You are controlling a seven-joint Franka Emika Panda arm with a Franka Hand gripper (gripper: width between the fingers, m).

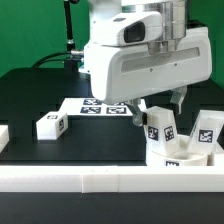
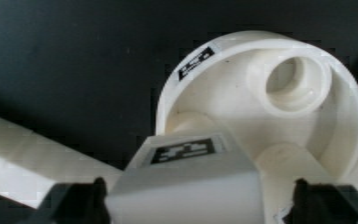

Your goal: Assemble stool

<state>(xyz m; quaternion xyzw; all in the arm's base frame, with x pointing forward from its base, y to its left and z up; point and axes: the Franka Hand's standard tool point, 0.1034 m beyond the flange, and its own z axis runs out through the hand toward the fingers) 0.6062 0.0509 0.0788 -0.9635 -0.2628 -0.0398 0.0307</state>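
Note:
The white round seat disc (image 1: 180,157) lies sockets-up at the exterior view's lower right, against the front rail. Two tagged white legs stand on it: one (image 1: 163,127) directly under my gripper (image 1: 164,110), another (image 1: 207,130) further right. The third leg (image 1: 50,124) lies loose on the black table at the left. In the wrist view the seat disc (image 2: 265,110) shows an empty round socket (image 2: 300,85). The tagged leg (image 2: 197,165) sits between my fingertips (image 2: 82,200), one of which already touches its side. My gripper (image 2: 202,202) is closing around this leg.
The marker board (image 1: 100,105) lies flat on the table behind the arm. A long white border rail (image 1: 100,180) runs along the front edge and shows in the wrist view (image 2: 34,150). Another white rail end (image 1: 3,135) sits at the far left.

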